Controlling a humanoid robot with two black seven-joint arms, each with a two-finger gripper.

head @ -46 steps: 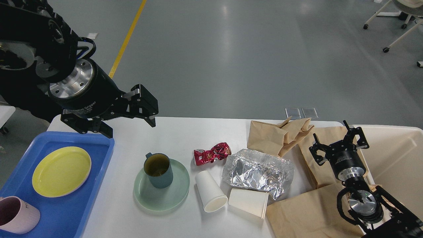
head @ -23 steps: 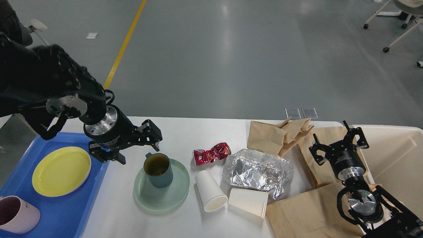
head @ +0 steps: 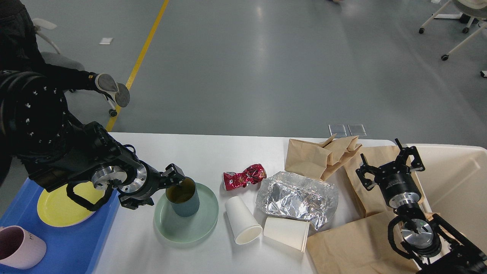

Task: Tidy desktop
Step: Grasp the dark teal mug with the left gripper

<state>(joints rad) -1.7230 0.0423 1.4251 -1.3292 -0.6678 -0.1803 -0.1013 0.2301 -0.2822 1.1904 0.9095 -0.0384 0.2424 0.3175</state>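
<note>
The white desktop [head: 213, 152] is being seen from above, spanning the lower middle of the head view between a blue tray [head: 72, 243] at its left end and a cream bin [head: 456, 179] at its right. The left gripper [head: 167, 188] is being held low at the left side of a dark teal mug [head: 183, 197]; one finger [head: 175, 177] is being shown at the mug's rim, but whether the mug is being pinched cannot be told. The mug is being carried upright by a pale green plate [head: 198, 224]. The right gripper [head: 390, 165] is being held spread over brown paper bags [head: 354, 243], gripping nothing. A crushed red can [head: 244, 177], crumpled foil [head: 296, 198] and two tipped paper cups [head: 243, 220] are being left lying between plate and bags
</note>
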